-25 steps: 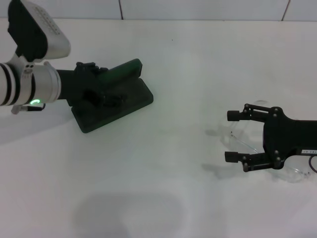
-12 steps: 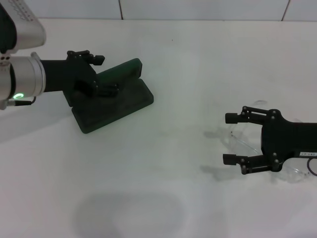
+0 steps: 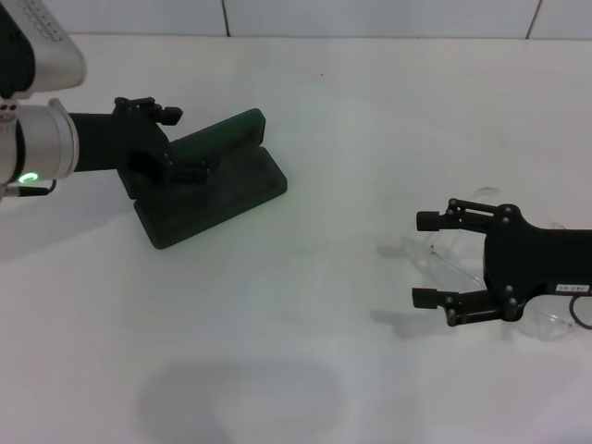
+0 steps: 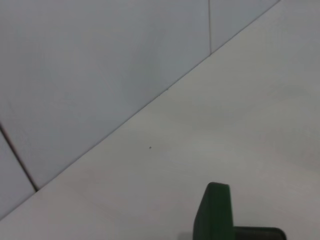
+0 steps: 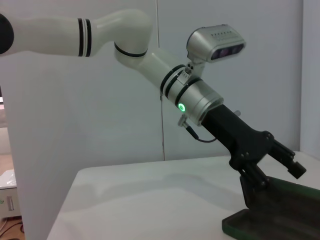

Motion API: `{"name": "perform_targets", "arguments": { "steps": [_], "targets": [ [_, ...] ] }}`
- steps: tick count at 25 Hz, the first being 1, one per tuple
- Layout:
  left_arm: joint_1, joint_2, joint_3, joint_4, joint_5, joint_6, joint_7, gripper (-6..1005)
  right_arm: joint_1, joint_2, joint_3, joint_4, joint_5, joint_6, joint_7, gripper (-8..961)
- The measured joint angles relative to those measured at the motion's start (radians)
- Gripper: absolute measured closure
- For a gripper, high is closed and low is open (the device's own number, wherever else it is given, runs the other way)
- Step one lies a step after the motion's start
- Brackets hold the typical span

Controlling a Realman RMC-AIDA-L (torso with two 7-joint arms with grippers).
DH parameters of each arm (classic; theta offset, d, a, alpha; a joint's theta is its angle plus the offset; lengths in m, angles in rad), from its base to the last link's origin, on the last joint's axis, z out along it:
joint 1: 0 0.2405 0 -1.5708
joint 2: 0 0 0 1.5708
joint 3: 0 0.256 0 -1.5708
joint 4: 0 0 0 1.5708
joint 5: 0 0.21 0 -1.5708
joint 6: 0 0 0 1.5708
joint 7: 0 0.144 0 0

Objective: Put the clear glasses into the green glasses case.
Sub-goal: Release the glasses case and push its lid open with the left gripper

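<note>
Clear glasses [image 3: 546, 319] on white table [image 3: 324, 277], tiled wall [image 4: 100, 75] behind.

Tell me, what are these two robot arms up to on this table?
The left gripper is at the open green glasses case, fingers spread over its raised lid. Off to the right, the right gripper hangs open above the clear glasses, which lie on the white table and are not gripped. The glasses are not in the case yet.
</note>
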Motion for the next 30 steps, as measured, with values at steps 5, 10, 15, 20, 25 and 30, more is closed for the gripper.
{"name": "perform_targets", "arguments": {
  "steps": [5,10,15,20,25,30],
  "targets": [
    [-0.008,-0.004,0.000,-0.006,0.017,-0.013,-0.013,132,0.003,0.000,0.000,0.000,0.000,0.000,0.000,67],
    [-0.016,-0.005,-0.004,-0.015,0.023,-0.016,-0.024,199,0.003,0.000,-0.002,0.000,0.000,0.000,0.000,67],
    [-0.041,-0.006,-0.005,-0.046,0.054,-0.032,-0.026,282,0.003,0.000,-0.002,0.000,-0.001,0.002,0.000,67],
    [-0.065,-0.007,-0.007,-0.079,0.082,-0.056,-0.027,425,0.005,0.003,-0.001,0.000,-0.009,0.006,0.000,67],
    [-0.068,-0.007,-0.006,-0.080,0.083,-0.058,-0.023,515,0.006,0.006,0.000,0.000,-0.013,0.010,0.000,66],
    [-0.068,-0.006,0.000,-0.075,0.084,-0.058,-0.015,666,0.006,0.006,0.001,0.000,-0.013,0.011,-0.001,66]
  ]
}}
